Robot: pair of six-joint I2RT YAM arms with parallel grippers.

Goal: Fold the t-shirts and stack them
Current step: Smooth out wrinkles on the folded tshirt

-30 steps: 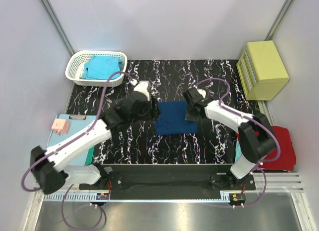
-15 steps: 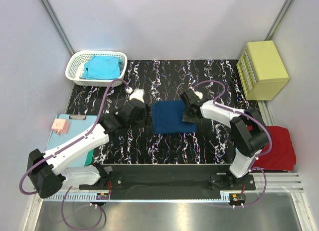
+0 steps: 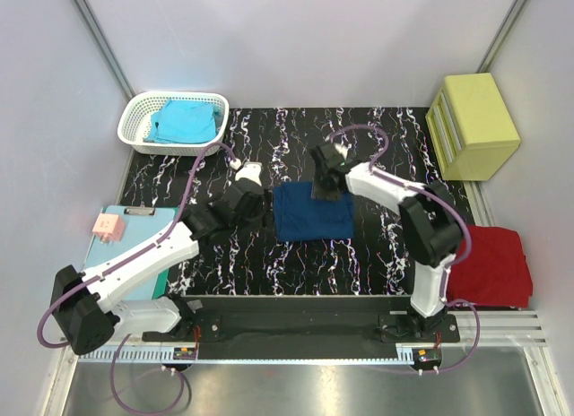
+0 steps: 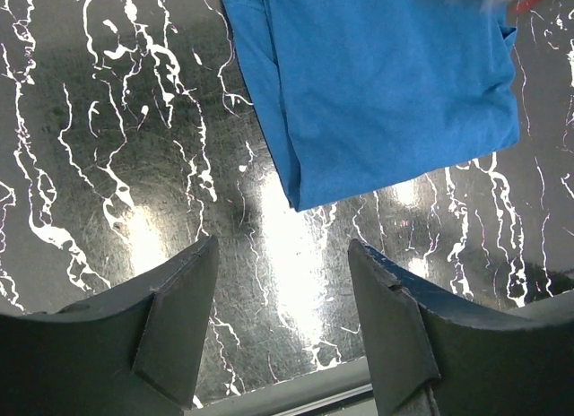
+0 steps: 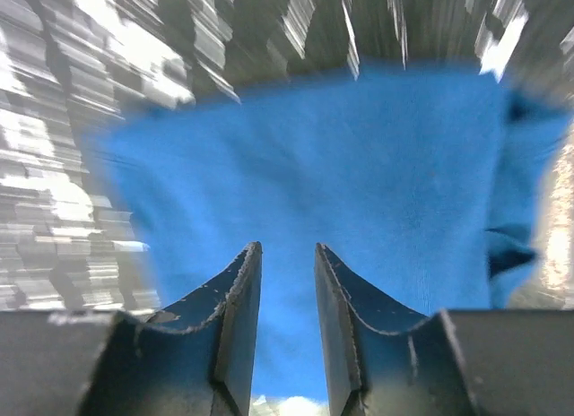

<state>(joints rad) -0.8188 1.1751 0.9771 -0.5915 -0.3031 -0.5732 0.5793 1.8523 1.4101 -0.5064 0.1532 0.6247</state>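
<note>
folded navy t-shirt (image 3: 312,213) on the table (image 3: 377,255); left pincer (image 4: 282,244) wide apart near its corner, right pincer (image 5: 287,247) narrowly apart over it.

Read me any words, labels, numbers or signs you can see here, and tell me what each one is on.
No text can be read in any view.
The pink block on the clipboard: any marks on it are too small to read.
The folded navy t-shirt: plain cloth, no print showing.
</note>
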